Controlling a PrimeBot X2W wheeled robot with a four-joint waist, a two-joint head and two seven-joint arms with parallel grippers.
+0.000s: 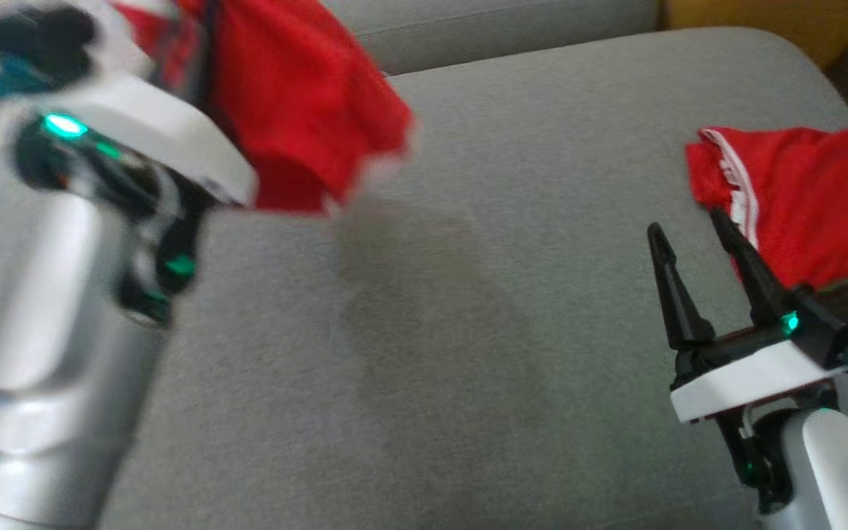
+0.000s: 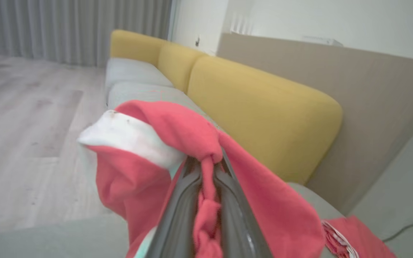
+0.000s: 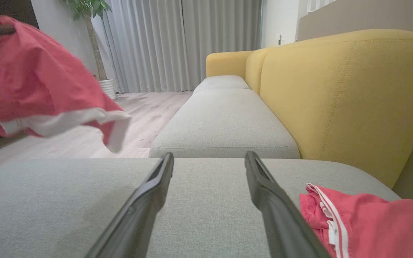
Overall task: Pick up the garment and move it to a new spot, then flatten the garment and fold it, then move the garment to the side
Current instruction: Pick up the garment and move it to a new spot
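A red garment [image 1: 306, 96] with a white hem hangs in the air over the grey seat cushion [image 1: 468, 309]. My left gripper [image 1: 199, 51] is shut on a bunched fold of it, and the cloth drapes over both fingers in the left wrist view, garment [image 2: 177, 125], gripper [image 2: 210, 159]. The right wrist view has the garment [image 3: 31, 82] at upper left, clear of the cushion. My right gripper [image 1: 685, 224] stands open and empty low over the cushion, also gripper [image 3: 209, 157]. A second red garment [image 1: 807, 191] with white stripes lies folded just right of that gripper.
Yellow backrests [image 3: 335, 89] run along the sofa's far side. Another grey seat cushion [image 3: 224, 122] continues beyond this one. A wooden floor [image 2: 20, 125] lies off the cushion's edge, with curtains [image 3: 177, 43] and a potted plant [image 3: 91, 32] behind.
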